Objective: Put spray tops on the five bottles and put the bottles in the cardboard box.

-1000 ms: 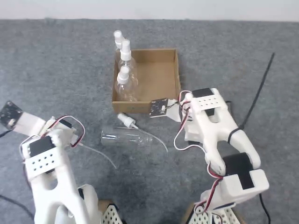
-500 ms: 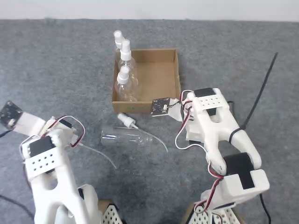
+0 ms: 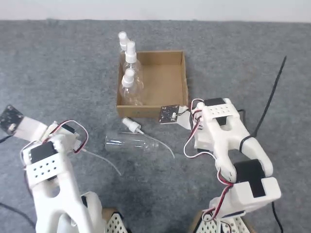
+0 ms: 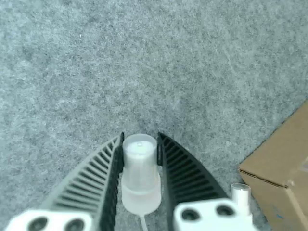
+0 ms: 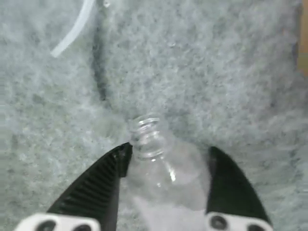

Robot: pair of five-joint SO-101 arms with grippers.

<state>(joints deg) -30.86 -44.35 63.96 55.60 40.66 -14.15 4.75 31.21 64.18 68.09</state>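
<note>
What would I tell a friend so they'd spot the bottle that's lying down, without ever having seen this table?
Find the open cardboard box in the middle of the grey mat. Just in front of its near wall lies a clear bottle on its side. Unlike the upright bottles at the box's left wall, it wears no white spray top.

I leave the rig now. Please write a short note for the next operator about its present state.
Left gripper: shut on a spray top.
Right gripper: closing on an uncapped bottle.
Done: three capped bottles stand at the left-arm side of the cardboard box.
On the carpet: one bare bottle and one loose spray top.
Left: cap both open bottles and box them.
</note>
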